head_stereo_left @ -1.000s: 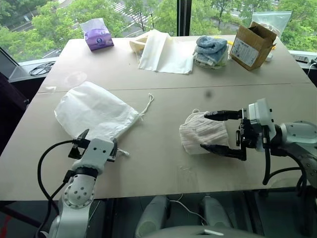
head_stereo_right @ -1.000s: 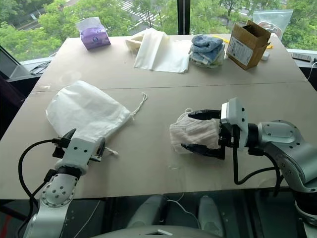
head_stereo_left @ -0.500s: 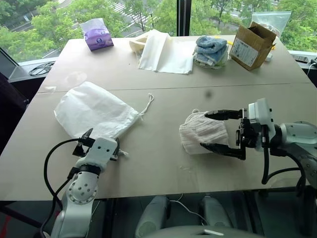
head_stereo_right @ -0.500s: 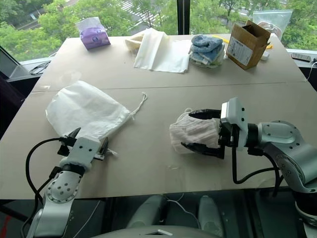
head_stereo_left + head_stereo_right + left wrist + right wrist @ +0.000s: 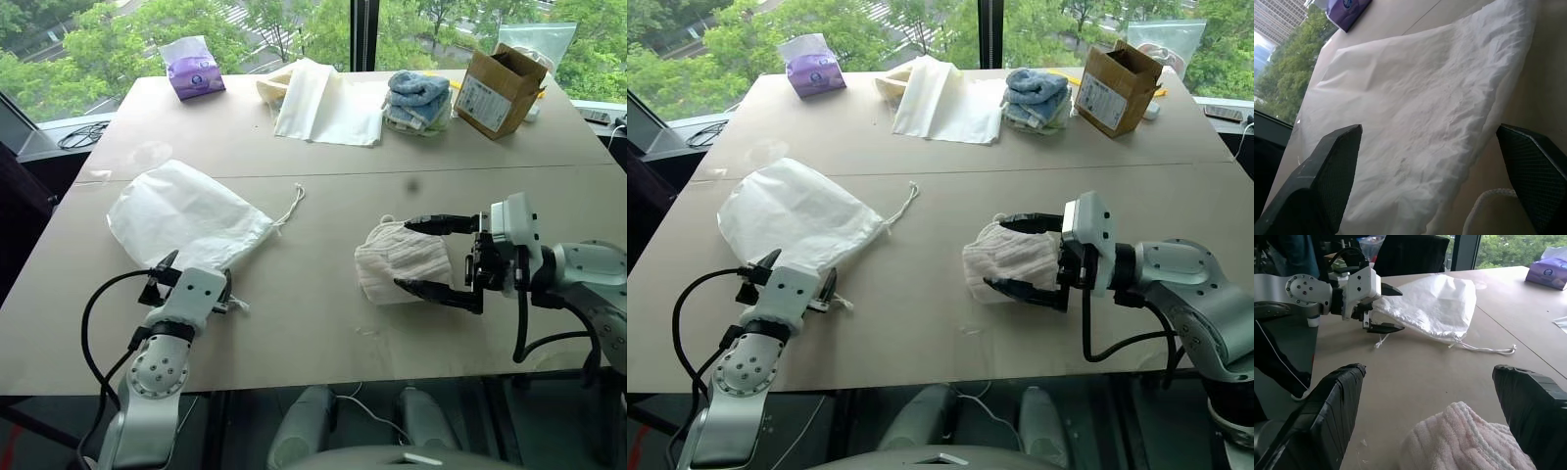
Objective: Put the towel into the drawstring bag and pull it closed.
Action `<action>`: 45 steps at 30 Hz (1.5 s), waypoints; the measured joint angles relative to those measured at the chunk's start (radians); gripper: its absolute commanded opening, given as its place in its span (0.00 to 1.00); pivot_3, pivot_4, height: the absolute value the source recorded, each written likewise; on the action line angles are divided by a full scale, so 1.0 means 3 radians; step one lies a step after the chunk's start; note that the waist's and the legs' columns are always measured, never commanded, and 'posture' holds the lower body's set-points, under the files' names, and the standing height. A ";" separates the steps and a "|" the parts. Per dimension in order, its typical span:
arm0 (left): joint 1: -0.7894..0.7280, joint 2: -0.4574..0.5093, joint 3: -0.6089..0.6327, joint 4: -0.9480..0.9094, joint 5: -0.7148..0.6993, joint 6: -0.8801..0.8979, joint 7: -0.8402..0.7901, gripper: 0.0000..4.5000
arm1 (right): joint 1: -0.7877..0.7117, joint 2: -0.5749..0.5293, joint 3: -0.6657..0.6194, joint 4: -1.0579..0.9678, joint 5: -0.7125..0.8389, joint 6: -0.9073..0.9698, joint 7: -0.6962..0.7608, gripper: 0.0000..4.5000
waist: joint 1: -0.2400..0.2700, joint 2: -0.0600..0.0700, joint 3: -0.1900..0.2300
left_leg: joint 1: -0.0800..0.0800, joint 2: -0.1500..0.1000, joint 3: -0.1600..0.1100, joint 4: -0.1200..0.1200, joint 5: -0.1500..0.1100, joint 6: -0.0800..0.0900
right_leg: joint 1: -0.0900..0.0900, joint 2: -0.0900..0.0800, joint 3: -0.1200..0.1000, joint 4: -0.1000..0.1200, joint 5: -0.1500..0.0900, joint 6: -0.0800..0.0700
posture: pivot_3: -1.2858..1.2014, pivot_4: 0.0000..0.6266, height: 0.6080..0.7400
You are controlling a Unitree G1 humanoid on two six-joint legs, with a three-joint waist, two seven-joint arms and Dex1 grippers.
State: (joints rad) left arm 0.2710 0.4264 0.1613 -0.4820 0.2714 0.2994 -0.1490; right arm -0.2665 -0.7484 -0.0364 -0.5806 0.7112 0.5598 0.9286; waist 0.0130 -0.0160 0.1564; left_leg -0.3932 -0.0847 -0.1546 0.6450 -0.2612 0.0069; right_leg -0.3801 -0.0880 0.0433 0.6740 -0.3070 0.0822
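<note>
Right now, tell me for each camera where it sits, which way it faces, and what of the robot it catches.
Left eye and right eye views: on the head, looking forward and down over the table; both arms show, the left gripper at the drawstring bag, the right gripper open around the towel.
Left wrist view: along its open fingers at the bag.
Right wrist view: along its open fingers across the towel toward the bag and left gripper.
Shared: the bag appears in all views.

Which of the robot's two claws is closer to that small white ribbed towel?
The right. The right gripper has its open jaws on either side of the small white ribbed towel; the left gripper is across the table, at the thin white drawstring bag.
</note>
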 measured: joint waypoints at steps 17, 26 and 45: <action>-0.0074 0.0031 0.0091 0.0123 -0.0089 -0.0073 -0.0194 0.01 | 0.0091 0.0044 0.0002 -0.0073 -0.0050 -0.0054 -0.0080 1.00 | 0.0000 0.0000 0.0000 | 0.0000 0.0000 -0.0001 0.0004 0.0000 0.0000 | 0.0000 0.0000 0.0000 0.0003 0.0000 0.0000 | 0.52 0.24 1.00; -0.0383 -0.0083 0.0146 0.0146 -0.0758 -0.0337 -0.0495 0.01 | 0.0119 0.0074 0.0010 -0.0100 -0.0073 -0.0061 -0.0102 1.00 | -0.0002 0.0000 0.0000 | -0.0002 0.0000 -0.0002 0.0013 0.0000 0.0000 | 0.0000 0.0000 -0.0002 0.0010 0.0000 0.0000 | 0.52 0.24 1.00; -0.0916 0.0287 0.0009 0.0474 -0.1399 -0.0010 -0.1134 0.86 | 0.0154 0.0097 0.0064 -0.0100 -0.0101 -0.0065 -0.0148 1.00 | -0.0009 0.0001 0.0000 | -0.0002 -0.0002 -0.0005 0.0015 0.0001 -0.0001 | 0.0000 0.0002 -0.0003 0.0013 0.0000 0.0000 | 0.52 0.24 1.00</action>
State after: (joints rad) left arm -0.0038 0.5126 0.1638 -0.3399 -0.1484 0.2964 -0.4892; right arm -0.2204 -0.7194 -0.0173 -0.6108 0.6809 0.5405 0.8842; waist 0.0103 -0.0158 0.1563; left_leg -0.3939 -0.0852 -0.1561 0.6496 -0.2611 0.0066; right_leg -0.3801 -0.0875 0.0424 0.6778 -0.3070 0.0822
